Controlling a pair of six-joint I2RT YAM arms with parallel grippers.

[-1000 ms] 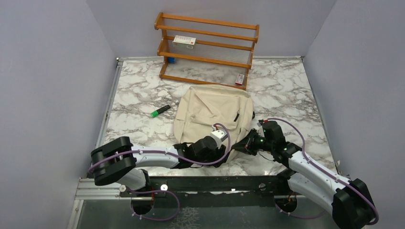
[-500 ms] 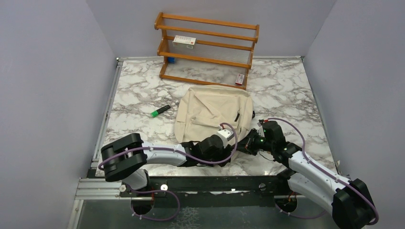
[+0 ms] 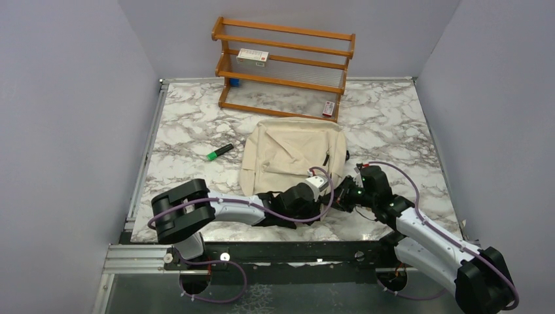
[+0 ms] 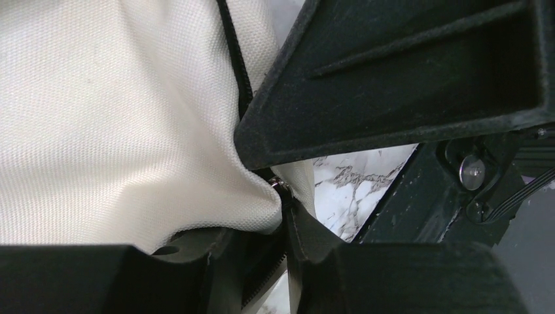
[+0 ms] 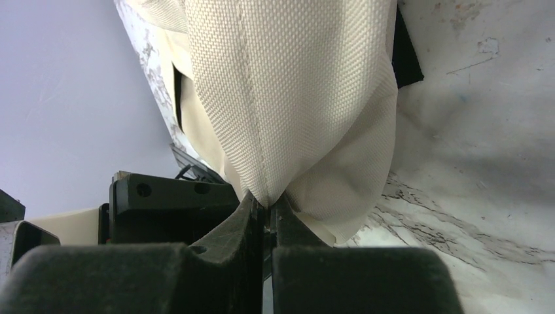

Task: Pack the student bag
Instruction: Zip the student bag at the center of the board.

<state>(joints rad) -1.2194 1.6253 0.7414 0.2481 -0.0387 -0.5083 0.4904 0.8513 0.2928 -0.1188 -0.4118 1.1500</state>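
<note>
Currently, opening stage, prob. student bag (image 3: 291,154) fabric is pinched by right tool (image 5: 265,216); left tool (image 4: 255,261) is set at zip (image 4: 278,184), grip can't be told. Nxt: pull to be caught firmly.

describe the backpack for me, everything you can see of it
The backpack is cream woven cloth with a dark zip, lying flat and limp on the marble table, just in front of the wooden rack. The right pincer is shut on a fold at its near edge. The left pincer straddles the zip edge beside it; whether it grips is unclear.
</note>
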